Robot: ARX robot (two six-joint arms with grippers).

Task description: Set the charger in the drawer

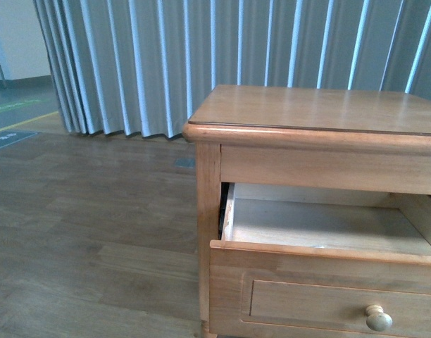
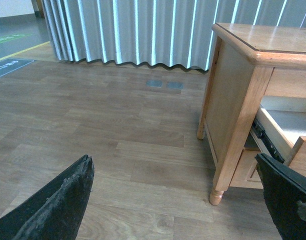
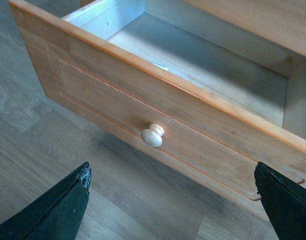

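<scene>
The drawer (image 1: 321,251) of the honey-brown cabinet (image 1: 314,109) is pulled out, and the part of its pale floor that I can see is bare but for the charger, just behind the drawer front. A small round pale knob (image 1: 378,318) sits on its recessed front. Only the charger's white edge is in view. My right gripper (image 3: 172,172) is open, hovering over the floor just in front of the drawer front (image 3: 118,95), below the knob (image 3: 153,135), with nothing between its fingers. My left gripper (image 2: 173,165) is open and holds nothing, out over the floor beside the cabinet's side (image 2: 233,100). The drawer's corner (image 2: 280,135) shows there.
Wood-plank floor (image 1: 89,232) stretches away on the cabinet's left. A pleated grey-blue curtain (image 1: 201,56) hangs behind it. The cabinet stands on a turned front leg (image 2: 216,195). Two small grey floor plates (image 2: 164,84) lie near the curtain.
</scene>
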